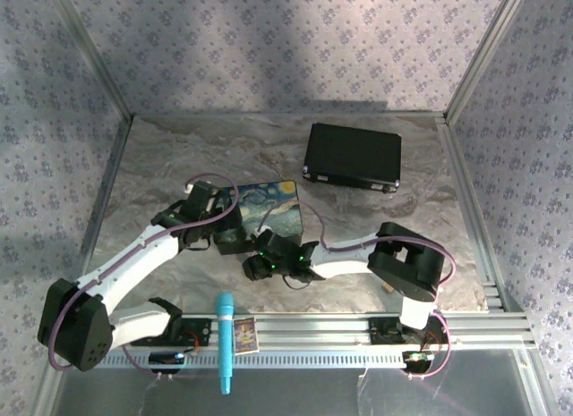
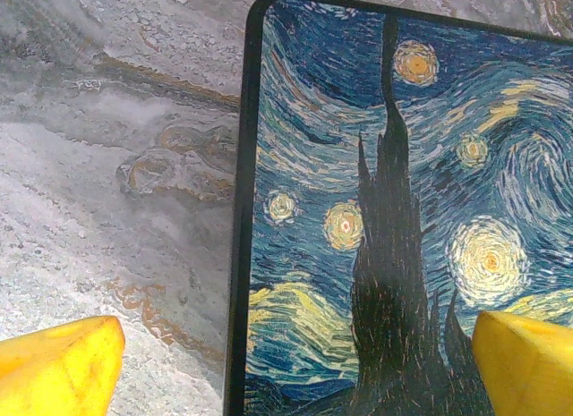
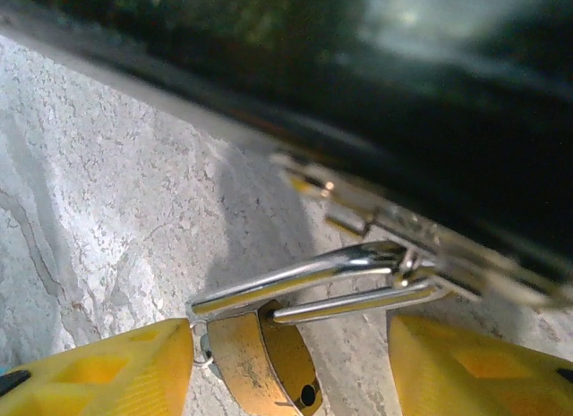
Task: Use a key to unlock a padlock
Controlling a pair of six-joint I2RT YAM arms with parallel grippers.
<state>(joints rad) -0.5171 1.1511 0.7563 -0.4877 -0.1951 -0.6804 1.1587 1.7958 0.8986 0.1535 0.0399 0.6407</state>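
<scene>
The padlock [image 3: 260, 358] has a brass body and a silver shackle [image 3: 313, 273], and it lies on the marble table against the painted box [image 1: 269, 206]. The shackle runs through the box's metal hasp [image 3: 407, 224]. My right gripper [image 3: 291, 367] straddles the padlock body with its jaws apart. The left yellow finger [image 3: 98, 371] touches a small wire ring at the body, while a gap separates the right finger [image 3: 483, 362] from the body. The key is hidden. My left gripper [image 2: 291, 367] hovers wide open over the box's left edge [image 2: 240, 255], holding nothing.
A black case [image 1: 352, 155] lies at the back right of the table. On the front rail rest a teal pen-like tool [image 1: 224, 340] and a small card box [image 1: 244, 334]. Metal frame posts and patterned walls close in the table on three sides.
</scene>
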